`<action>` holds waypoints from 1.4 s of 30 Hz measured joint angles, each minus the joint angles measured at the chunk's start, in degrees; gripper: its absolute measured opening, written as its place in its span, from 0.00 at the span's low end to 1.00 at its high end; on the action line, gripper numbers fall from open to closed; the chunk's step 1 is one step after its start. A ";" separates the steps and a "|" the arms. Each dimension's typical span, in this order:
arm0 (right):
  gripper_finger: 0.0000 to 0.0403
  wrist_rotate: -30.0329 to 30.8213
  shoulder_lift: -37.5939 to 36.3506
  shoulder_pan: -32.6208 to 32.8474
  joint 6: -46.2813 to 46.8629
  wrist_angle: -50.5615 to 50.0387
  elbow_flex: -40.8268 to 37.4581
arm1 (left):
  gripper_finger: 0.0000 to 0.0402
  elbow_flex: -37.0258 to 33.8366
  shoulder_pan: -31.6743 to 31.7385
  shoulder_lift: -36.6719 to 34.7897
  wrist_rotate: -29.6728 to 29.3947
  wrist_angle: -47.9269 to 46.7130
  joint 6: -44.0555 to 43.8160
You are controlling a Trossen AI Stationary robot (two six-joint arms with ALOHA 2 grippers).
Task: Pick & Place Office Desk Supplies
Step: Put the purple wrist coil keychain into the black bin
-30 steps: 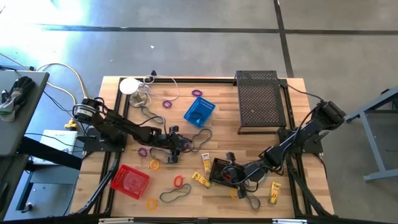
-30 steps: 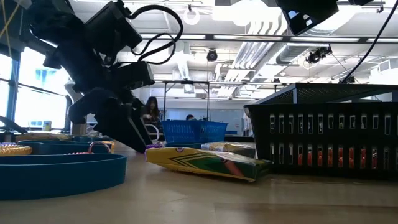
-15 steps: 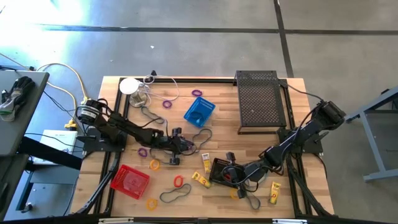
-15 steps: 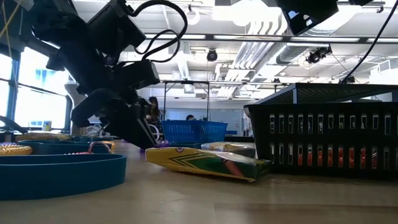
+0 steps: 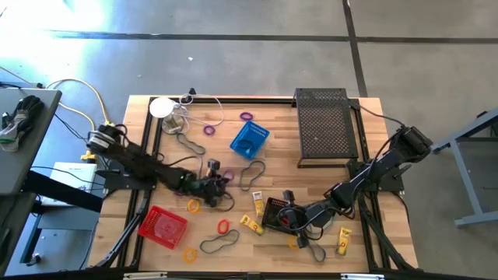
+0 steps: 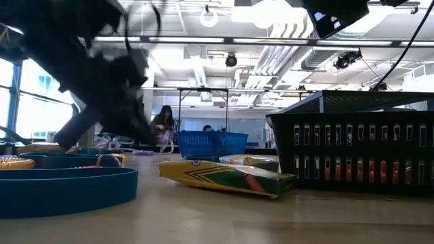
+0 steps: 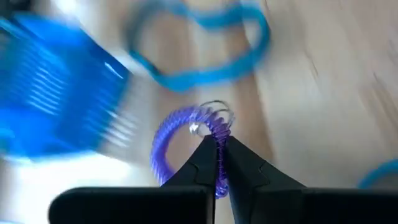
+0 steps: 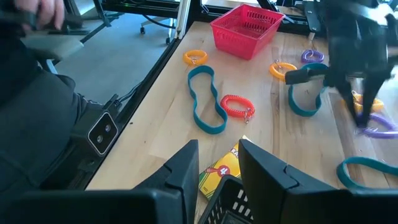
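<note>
Blue basket point(image 5: 249, 139) and grey band point(image 5: 250, 173) crowd mid-table.

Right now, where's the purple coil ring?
Pinched in the left gripper: the purple coil ring sits mid-table in the high view, below the blue basket.

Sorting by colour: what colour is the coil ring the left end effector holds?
Purple coil ring; clearest in the left wrist view.

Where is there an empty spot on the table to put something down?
Bare wood lies between the blue mesh basket and the large flat black mesh tray, and below that tray. The middle is crowded: grey band loops, coil rings, yellow tubes, the black mesh basket.
</note>
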 joint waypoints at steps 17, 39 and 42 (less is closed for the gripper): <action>0.25 3.62 0.00 -1.33 -0.09 0.40 0.02 | 0.01 2.43 0.88 -12.73 33.56 20.68 -6.38; 0.51 7.52 -0.09 -8.53 -18.71 14.82 0.04 | 0.01 2.50 5.05 -3.10 47.06 40.03 -17.31; 0.58 4.04 -0.09 -10.07 -19.76 15.67 0.04 | 0.01 2.54 5.18 -3.10 47.04 40.60 -17.31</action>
